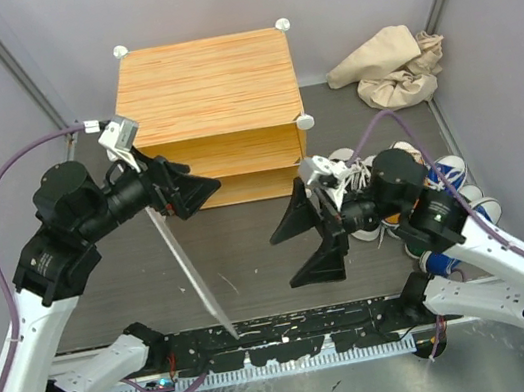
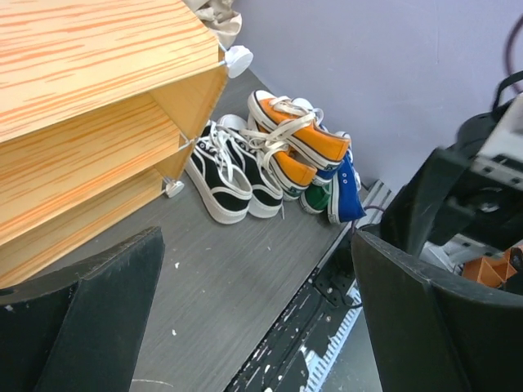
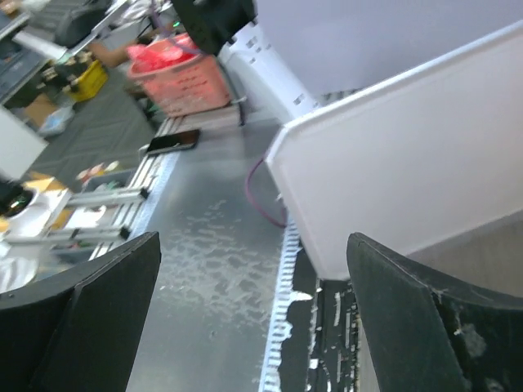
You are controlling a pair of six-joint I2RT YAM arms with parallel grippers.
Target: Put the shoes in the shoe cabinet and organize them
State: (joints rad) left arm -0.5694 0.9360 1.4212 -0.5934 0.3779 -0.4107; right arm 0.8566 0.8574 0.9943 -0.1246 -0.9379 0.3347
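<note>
The shoe cabinet (image 1: 207,84) stands at the back, with its white door (image 1: 190,270) swung open toward the near edge. Its orange shelves (image 2: 90,155) show empty in the left wrist view. The shoes (image 1: 448,185) lie in a pile on the table right of the cabinet, partly hidden by the right arm. The left wrist view shows the white-and-black pair (image 2: 233,173), an orange shoe (image 2: 302,137), a green one (image 2: 315,198) and a blue one (image 2: 348,184). My left gripper (image 1: 202,187) is open and empty at the cabinet's front. My right gripper (image 1: 306,244) is open and empty, left of the pile, facing the door (image 3: 409,163).
A crumpled beige cloth bag (image 1: 392,66) lies at the back right. Grey walls enclose the table on the left, back and right. White round knobs (image 1: 305,121) stick out at the cabinet's corners. The arm bases and a black rail (image 1: 297,337) line the near edge.
</note>
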